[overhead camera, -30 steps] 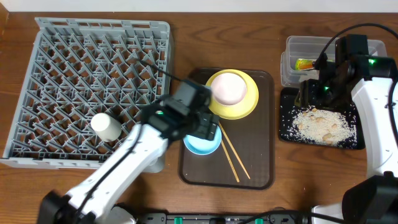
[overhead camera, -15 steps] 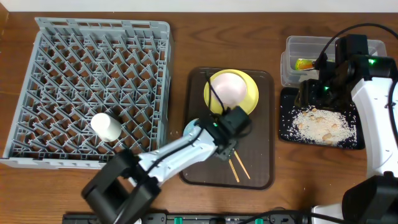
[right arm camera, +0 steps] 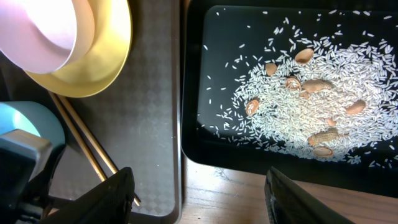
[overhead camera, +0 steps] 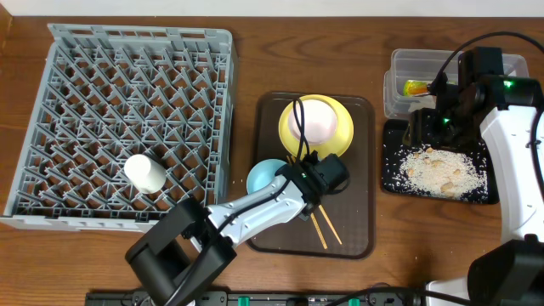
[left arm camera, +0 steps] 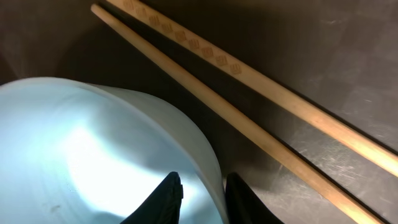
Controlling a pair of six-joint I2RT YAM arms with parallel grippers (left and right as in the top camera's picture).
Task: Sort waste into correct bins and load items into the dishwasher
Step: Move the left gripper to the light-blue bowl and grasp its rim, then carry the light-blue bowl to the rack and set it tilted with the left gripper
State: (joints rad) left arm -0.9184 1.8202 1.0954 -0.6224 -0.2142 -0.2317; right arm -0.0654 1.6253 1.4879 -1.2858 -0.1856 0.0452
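My left gripper (left arm camera: 203,180) is partly open around the right rim of the light blue bowl (left arm camera: 93,155), one finger inside and one outside. The bowl (overhead camera: 265,174) sits on the brown serving tray (overhead camera: 357,229), beside two chopsticks (overhead camera: 321,225) (left arm camera: 249,118). A white bowl (overhead camera: 313,121) rests on the yellow plate (overhead camera: 340,140). A white cup (overhead camera: 144,172) lies in the grey dishwasher rack (overhead camera: 140,32). My right gripper (right arm camera: 199,180) hangs open over bare table at the black tray (right arm camera: 205,74), which holds rice-like crumbs (right arm camera: 311,93). A yellow-green wrapper (overhead camera: 416,87) lies in the clear tub (overhead camera: 408,61).
The brown serving tray's right edge (right arm camera: 174,124) runs close along the black tray, with a narrow strip of wood between them. The rack fills the left half of the table. My left arm crosses the tray's front left corner.
My left arm has swung off the rack side and come down at the blue bowl's right rim. Its jaws have narrowed from wide open around the rim. The right arm has not moved.
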